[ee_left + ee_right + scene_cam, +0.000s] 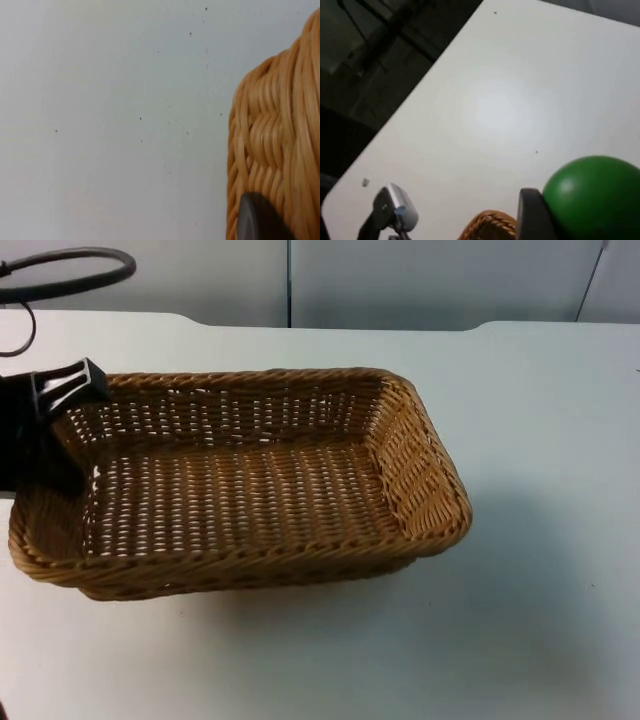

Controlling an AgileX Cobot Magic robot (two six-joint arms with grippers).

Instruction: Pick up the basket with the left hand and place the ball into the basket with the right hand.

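Your left gripper (62, 390) pinches the left end of the rectangular woven tan wicker basket (240, 485), fingers pressed on its rim, lifting it over the white counter (540, 440); its long axis runs left to right; your right gripper (555, 220) holds the round green ball (592, 195) against a black finger (535, 215), with the basket's rim just below it, so the drop must land inside the weave.

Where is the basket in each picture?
Top view: the basket sits mid-table, tilted, with the left gripper at its left end.
Left wrist view: its woven outer wall stands right beside the black fingertip.
Right wrist view: a bit of its rim shows beside the green ball.
Shared landmark: the white table.
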